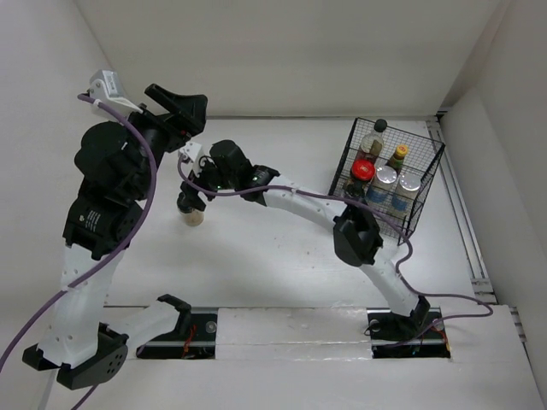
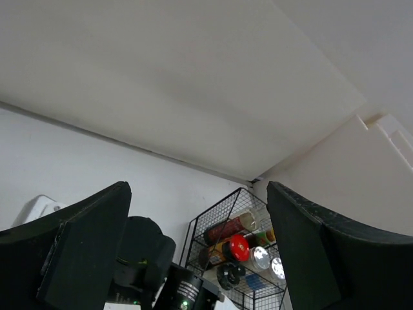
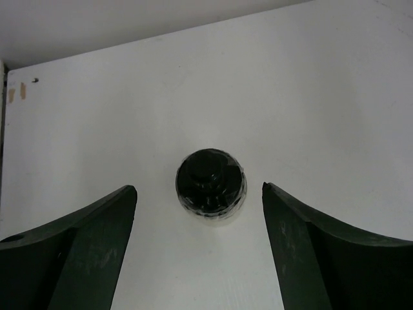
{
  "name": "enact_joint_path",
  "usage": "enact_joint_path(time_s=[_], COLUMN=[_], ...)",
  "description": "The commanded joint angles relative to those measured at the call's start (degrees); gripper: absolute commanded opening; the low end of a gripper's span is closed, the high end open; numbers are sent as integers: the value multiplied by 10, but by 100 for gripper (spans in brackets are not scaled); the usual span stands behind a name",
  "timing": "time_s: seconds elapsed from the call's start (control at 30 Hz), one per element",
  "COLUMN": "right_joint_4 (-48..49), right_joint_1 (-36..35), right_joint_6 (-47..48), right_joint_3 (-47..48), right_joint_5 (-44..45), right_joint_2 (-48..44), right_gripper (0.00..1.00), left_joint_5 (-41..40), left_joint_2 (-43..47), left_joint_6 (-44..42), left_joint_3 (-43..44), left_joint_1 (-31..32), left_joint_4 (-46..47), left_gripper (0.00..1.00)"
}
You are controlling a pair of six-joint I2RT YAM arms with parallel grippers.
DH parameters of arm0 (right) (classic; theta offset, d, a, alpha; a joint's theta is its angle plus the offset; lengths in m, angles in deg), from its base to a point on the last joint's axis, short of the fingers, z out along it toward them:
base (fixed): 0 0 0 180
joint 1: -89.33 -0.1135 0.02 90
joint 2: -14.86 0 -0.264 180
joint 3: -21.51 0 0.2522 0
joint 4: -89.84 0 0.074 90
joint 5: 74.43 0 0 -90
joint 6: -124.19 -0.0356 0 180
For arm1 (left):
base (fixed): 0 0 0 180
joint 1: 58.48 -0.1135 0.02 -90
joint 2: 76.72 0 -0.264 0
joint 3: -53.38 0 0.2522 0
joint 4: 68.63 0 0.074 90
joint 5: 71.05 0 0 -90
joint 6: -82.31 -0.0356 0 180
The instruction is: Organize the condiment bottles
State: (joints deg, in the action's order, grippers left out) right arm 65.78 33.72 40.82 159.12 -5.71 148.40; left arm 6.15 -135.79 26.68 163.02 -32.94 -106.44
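Right gripper [image 3: 199, 188] first: its dark fingers [image 3: 77, 252] fill the lower corners of the right wrist view, jaws spread wide, gripping nothing. Between the fingers, touching neither, stands a black-capped pale jar [image 3: 211, 188]. It is upright and seen from above, with a round ribbed black cap and a pale rim of the body showing under it. In the top view this jar stands alone on the white table [image 1: 282, 273], well to the left of the black wire rack [image 1: 427, 184], just under the right gripper. The right arm [image 1: 299, 201] reaches from the rack's near side across to the jar. Its elbow covers the rack's near-left corner, and a purple cable [image 1: 256, 190] runs along it.

Left gripper [image 2: 198, 187] is raised high, far left of the rack, jaws apart and empty, facing the back wall [image 1: 282, 51].

Inside the rack, all upright:
- red-lidded jar [image 1: 363, 169] at the left
- silver-capped shaker [image 1: 386, 177] and second silver-capped shaker [image 1: 410, 183] to its right, both with blue labels
- yellow-capped dark bottle [image 1: 398, 155] behind the shakers
- black-capped dark bottle [image 1: 376, 130] at the far-left corner

The left wrist view also shows another black cap [image 2: 227, 276] in the rack beside the red lid. In the top view it shows just below the red lid.

The table is matte white with a few scuffs. White walls close it in, and a metal rail [image 1: 466, 231] runs just right of the rack.
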Motion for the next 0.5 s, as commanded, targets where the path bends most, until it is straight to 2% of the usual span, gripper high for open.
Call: enact_joint_path(time_s=[0.0, 0.17, 0.27, 0.37, 0.4, 0.47], right_joint_4=[11, 5, 19, 27, 27, 33], right_joint_1=[-11, -11, -11, -11, -11, -11], right_joint_6=[4, 4, -3, -18, -24, -24], right_joint_3=[69, 152, 167, 183, 190, 190], right_joint_5=[5, 5, 18, 24, 24, 33], right_joint_2=[31, 95, 114, 139, 145, 150], right_gripper=[84, 84, 83, 76, 70, 63], left_joint_5=[16, 29, 34, 48, 53, 45], left_joint_2=[10, 21, 21, 27, 27, 27], left_joint_6=[-6, -6, 1, 6, 6, 1], left_joint_3=[0, -24, -38, -60, -61, -61], left_joint_1=[1, 1, 1, 1, 1, 1], left_joint_4=[2, -4, -17, -17, -17, -22], left_gripper=[82, 82, 82, 82, 82, 82])
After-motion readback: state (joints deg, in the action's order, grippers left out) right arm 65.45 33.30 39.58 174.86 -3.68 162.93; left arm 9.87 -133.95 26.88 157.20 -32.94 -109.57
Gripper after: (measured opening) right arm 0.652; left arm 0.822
